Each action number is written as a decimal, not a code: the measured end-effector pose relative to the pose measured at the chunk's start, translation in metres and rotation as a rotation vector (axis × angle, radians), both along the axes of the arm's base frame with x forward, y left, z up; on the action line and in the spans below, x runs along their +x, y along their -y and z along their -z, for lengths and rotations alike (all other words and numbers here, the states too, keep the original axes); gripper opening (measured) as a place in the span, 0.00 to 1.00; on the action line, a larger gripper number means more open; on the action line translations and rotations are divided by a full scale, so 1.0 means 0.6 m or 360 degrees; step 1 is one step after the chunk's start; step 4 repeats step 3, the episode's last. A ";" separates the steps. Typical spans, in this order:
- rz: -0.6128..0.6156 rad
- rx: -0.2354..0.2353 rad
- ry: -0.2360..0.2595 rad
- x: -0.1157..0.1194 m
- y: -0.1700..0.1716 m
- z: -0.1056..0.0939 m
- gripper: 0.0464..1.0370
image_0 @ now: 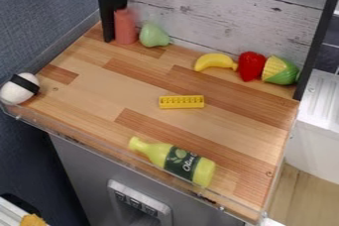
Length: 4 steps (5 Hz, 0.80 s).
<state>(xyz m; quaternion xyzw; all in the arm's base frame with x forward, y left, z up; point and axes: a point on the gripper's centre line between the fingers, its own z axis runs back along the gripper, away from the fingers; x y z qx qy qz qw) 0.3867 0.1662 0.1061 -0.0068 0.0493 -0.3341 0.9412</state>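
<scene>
Firstly, the tool point(119, 2): upper left, just above a red cylinder point(124, 28); whether apart, together or clamped, cannot tell. Cylinder: upright, tabletop's point(99, 84) back left corner, beside a green pear point(153, 35). Back right: banana point(215, 62), red pepper point(251, 66), corn point(279, 70). Centre: yellow block point(181, 102). Front: bottle point(173, 160), on its side. Left corner: white ball point(16, 92), black band.

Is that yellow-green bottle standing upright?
No, the bottle is lying on its side near the front edge of the wooden counter.
</scene>
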 end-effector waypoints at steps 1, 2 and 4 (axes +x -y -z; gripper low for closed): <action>-0.0161 0.0010 -0.0003 -0.003 -0.004 0.001 0.96; -0.0297 0.0020 -0.0010 -0.006 -0.004 0.013 0.96; -0.0309 0.0024 0.0004 -0.009 -0.009 0.037 0.96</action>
